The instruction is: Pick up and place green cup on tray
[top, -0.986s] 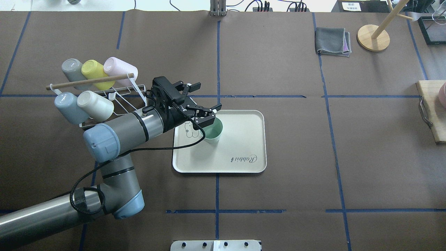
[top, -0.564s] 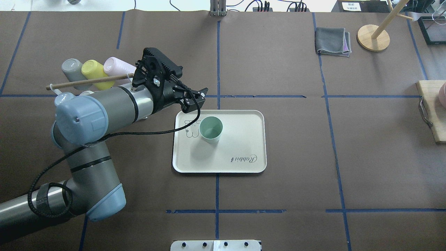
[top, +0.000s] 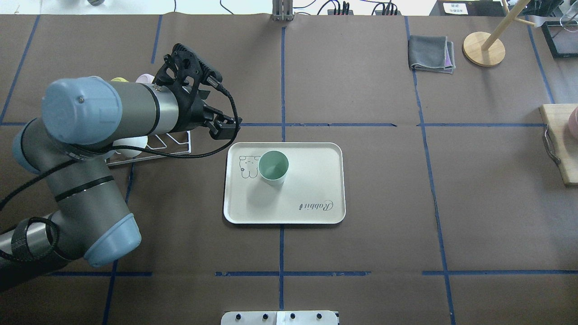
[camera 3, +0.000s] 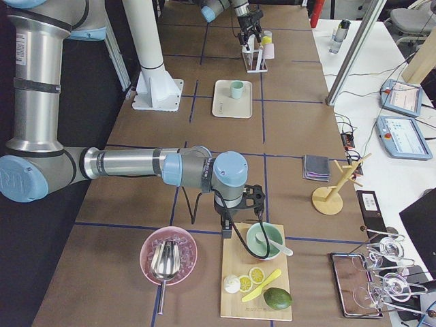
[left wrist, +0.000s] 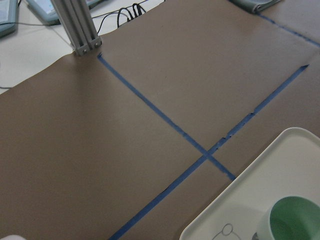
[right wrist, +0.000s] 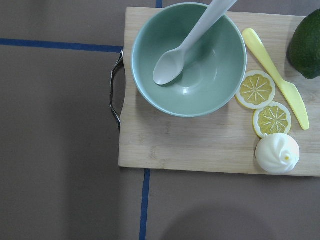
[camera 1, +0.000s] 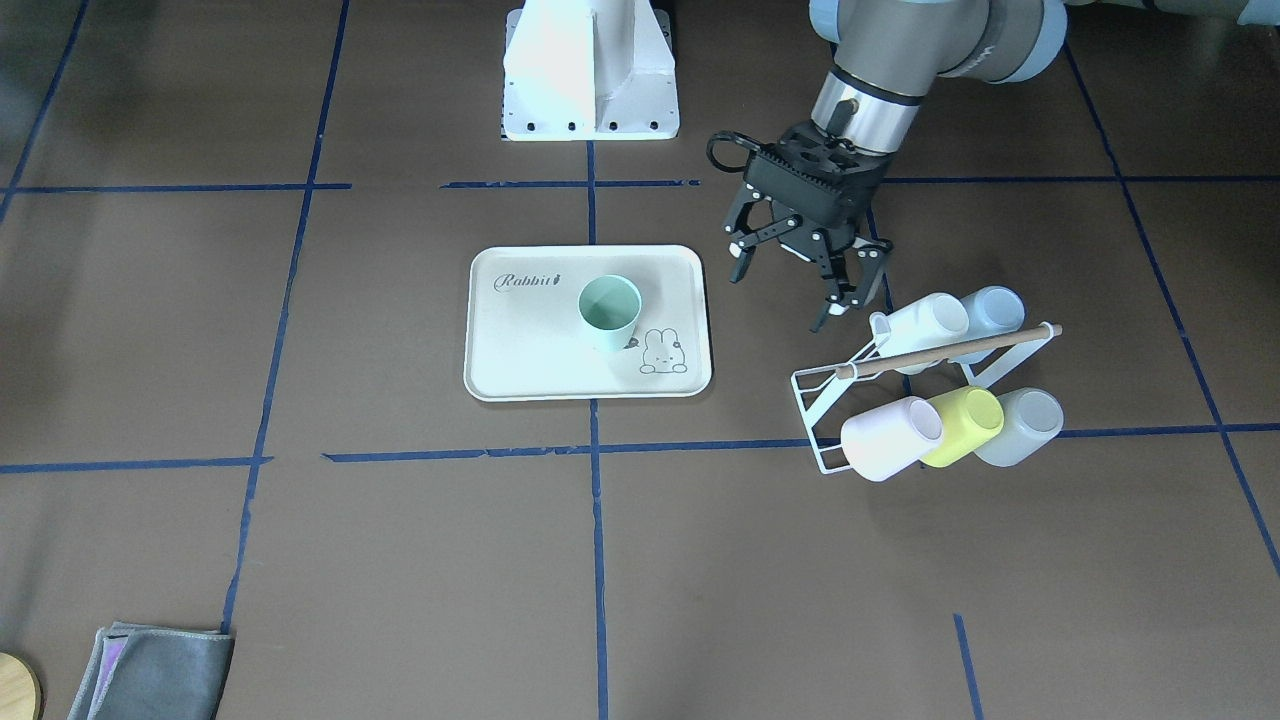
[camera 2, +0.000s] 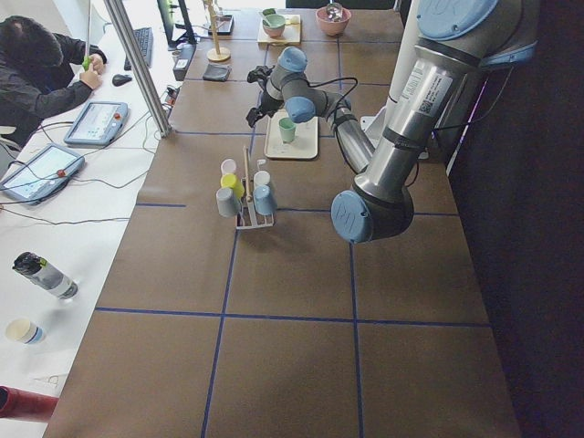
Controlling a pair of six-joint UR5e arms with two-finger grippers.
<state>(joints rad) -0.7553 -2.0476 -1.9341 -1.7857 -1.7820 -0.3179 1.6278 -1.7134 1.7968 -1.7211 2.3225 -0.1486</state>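
Observation:
The pale mint-green cup [top: 273, 167] stands upright, mouth up, on the cream Rabbit tray [top: 316, 180], next to the bunny print. It also shows in the front view [camera 1: 610, 310] on the tray [camera 1: 530, 340], and at the lower right corner of the left wrist view [left wrist: 295, 220]. My left gripper [camera 1: 790, 288] is open and empty, raised above the table between the tray and the cup rack, clear of the cup. My right gripper [camera 3: 238, 221] hangs over a cutting board far from the tray; it is open.
A white wire rack [camera 1: 930, 390] with several cups lying on it stands just beside the left gripper. A folded grey cloth [top: 431, 53] and a wooden stand [top: 483, 47] are at the far right. The cutting board [right wrist: 200, 145] holds a green bowl [right wrist: 189, 60] with a spoon.
My left gripper was at the cup's rim; it has drawn back and up toward the rack, open. The cup stays standing on the tray.

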